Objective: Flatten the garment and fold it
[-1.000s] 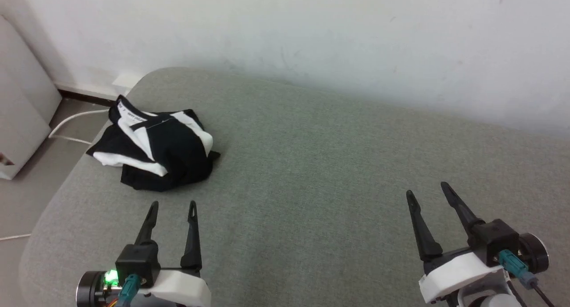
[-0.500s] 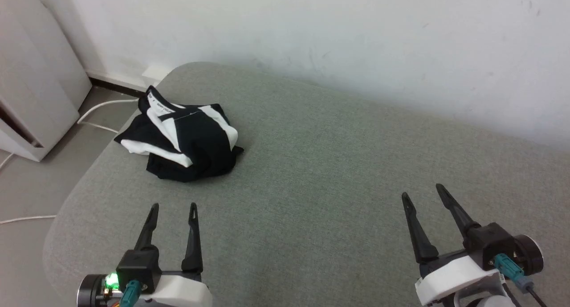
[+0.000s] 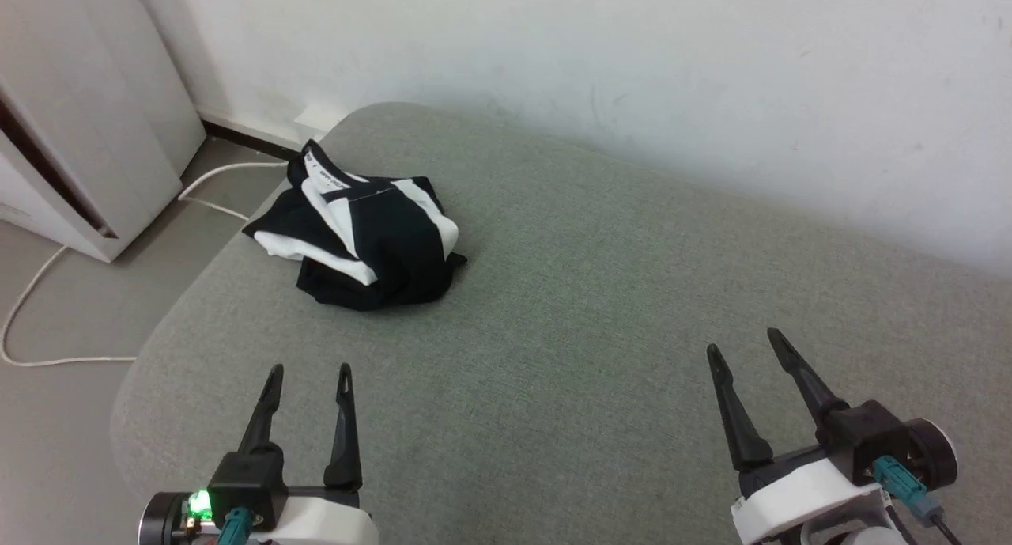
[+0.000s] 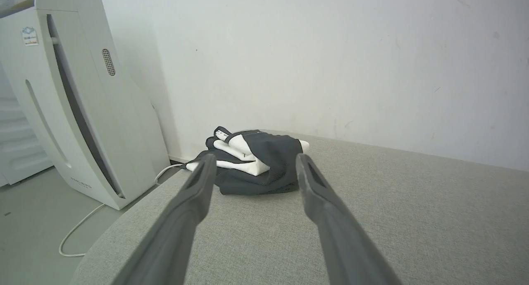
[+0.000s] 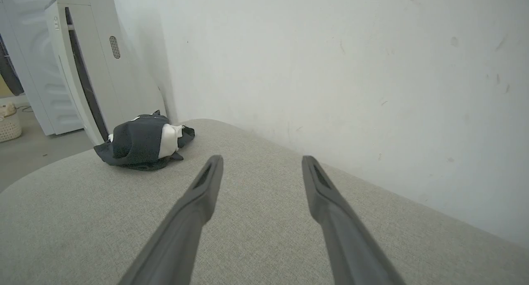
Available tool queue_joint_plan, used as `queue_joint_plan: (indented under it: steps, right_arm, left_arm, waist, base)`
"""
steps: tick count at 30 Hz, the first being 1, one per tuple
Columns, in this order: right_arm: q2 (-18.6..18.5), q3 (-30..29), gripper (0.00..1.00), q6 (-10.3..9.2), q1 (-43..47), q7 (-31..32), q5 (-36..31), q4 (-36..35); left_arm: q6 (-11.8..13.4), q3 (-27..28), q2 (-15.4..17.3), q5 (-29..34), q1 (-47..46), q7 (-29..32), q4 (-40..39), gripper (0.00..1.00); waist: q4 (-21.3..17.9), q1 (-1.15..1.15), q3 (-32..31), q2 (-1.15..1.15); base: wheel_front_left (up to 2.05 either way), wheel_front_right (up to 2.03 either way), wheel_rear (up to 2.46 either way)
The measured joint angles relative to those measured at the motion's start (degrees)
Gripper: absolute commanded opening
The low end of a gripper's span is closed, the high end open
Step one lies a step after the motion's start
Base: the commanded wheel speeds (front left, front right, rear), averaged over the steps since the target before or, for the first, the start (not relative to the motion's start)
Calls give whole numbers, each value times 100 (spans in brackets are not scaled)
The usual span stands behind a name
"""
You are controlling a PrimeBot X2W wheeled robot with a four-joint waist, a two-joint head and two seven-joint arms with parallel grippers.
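I've got the garment (image 3: pixel 368 240) crumpled in a heap at the far-left corner of the grey cushion (image 3: pixel 601 316), close to the wall (image 3: pixel 553 47). L gripper (image 3: pixel 310 369) & R gripper (image 3: pixel 743 341) are both spread wide, nothing held, hovering at the near edge, well apart from it.

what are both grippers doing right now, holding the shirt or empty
left gripper: open, empty, short of the garment.
right gripper: open, empty, over bare cushion.
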Motion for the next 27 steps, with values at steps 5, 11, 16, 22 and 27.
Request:
queue_joint_plan:
  steps: [5, 11, 16, 22, 27]
  right_arm:
    - [0, 36, 100, 0, 0, -60, 9, 26]
    - [1, 76, 100, 0, 0, -122, 22, 52]
    - [2, 110, 100, 0, 0, -192, 57, 82]
    - [3, 124, 100, 0, 1, -197, 58, 90]
    - [3, 138, 100, 0, 1, -198, 58, 107]
  left_arm:
    - [49, -20, 0, 0, 33, -52, 1, 100]
    - [69, -58, 0, -3, 37, -135, 1, 100]
    - [101, -82, 0, -3, 46, -197, -1, 100]
    - [102, -76, 0, -3, 53, -200, -7, 100]
    - [102, -65, 0, -4, 61, -200, -23, 100]
  waist:
    - [113, 0, -2, 0]
    - [252, 0, 4, 0]
    - [373, 0, -4, 0]
    - [387, -1, -21, 0]
    - [379, -1, -14, 0]
  base:
    - [0, 0, 0]
    - [0, 0, 0]
    - [0, 0, 0]
    - [0, 0, 0]
    - [0, 0, 0]
